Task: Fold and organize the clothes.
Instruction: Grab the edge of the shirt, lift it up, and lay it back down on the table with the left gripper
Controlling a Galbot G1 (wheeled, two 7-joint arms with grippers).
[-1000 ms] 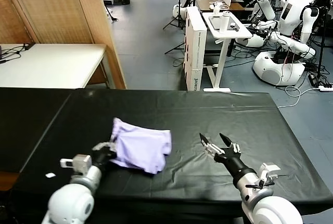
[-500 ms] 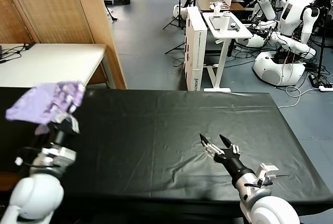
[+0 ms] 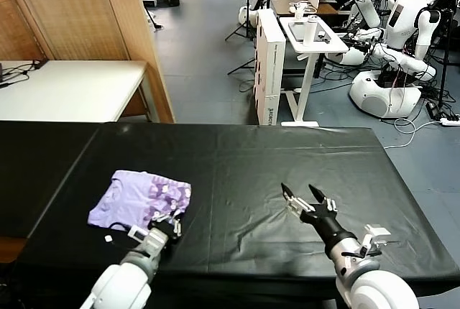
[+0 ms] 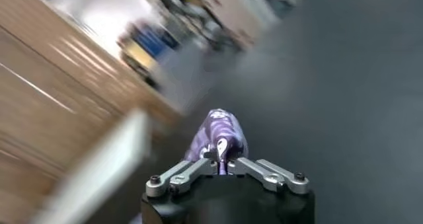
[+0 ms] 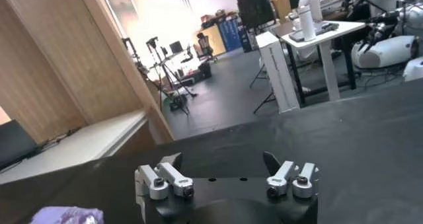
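The clothes are one lavender T-shirt, lying folded on the left part of the black table with its purple-and-white print facing up at its right edge. My left gripper sits at the shirt's near right corner. In the left wrist view this gripper is shut on a pinch of the printed fabric. My right gripper hovers over the table's right half, open and holding nothing, well apart from the shirt. The right wrist view shows its fingers spread wide and a bit of the shirt.
A small white part of my left arm's cable shows near the shirt's front edge. Beyond the table stand a white desk, a wooden screen, a white stand and other robots.
My left gripper swung the shirt from the table's middle up and far left, then brought it down on the left side, where it now lies. The right arm barely moved.
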